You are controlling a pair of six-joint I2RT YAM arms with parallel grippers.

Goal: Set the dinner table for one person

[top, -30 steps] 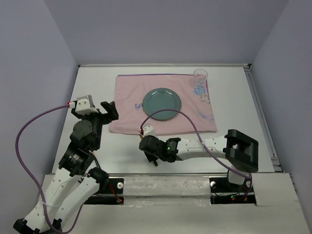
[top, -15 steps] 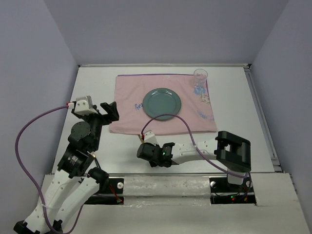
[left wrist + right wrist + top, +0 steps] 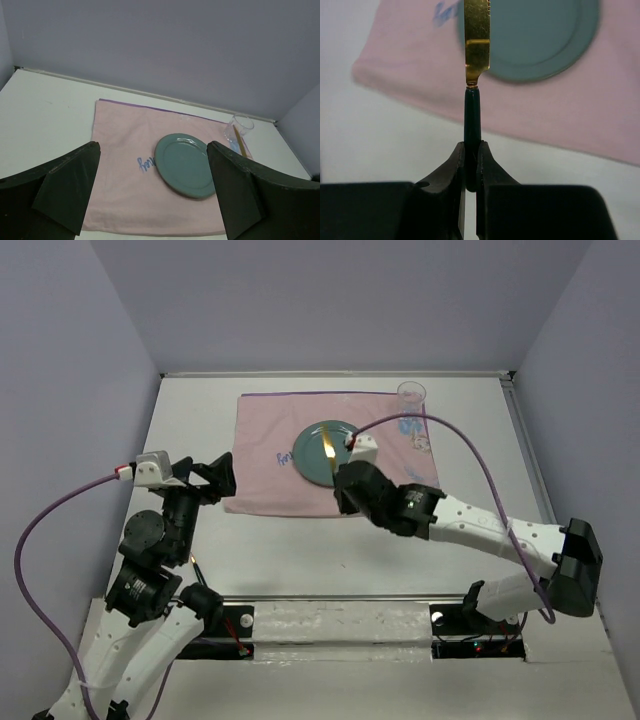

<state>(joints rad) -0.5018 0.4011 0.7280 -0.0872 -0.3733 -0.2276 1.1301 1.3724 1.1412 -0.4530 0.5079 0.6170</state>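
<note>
Since our right claw point(image 3: 472, 150) grips the gold knife point(image 3: 477, 30) by its handle, we can lay it by the plate point(image 3: 185, 162); left claw point(image 3: 152, 189) is open.

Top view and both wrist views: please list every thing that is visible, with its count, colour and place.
table: one, white, under everything
cloth: one, pink with blue print, far middle of the table
plate: one, blue-green, on the cloth
glass: one, clear, far right corner of the cloth
knife: one, gold blade and dark green handle, blade over the plate
cables: two, purple, one on each arm
arms: two, white and black, near edge
left fingers: open, beside the cloth's left edge
right fingers: shut on the knife's handle
</note>
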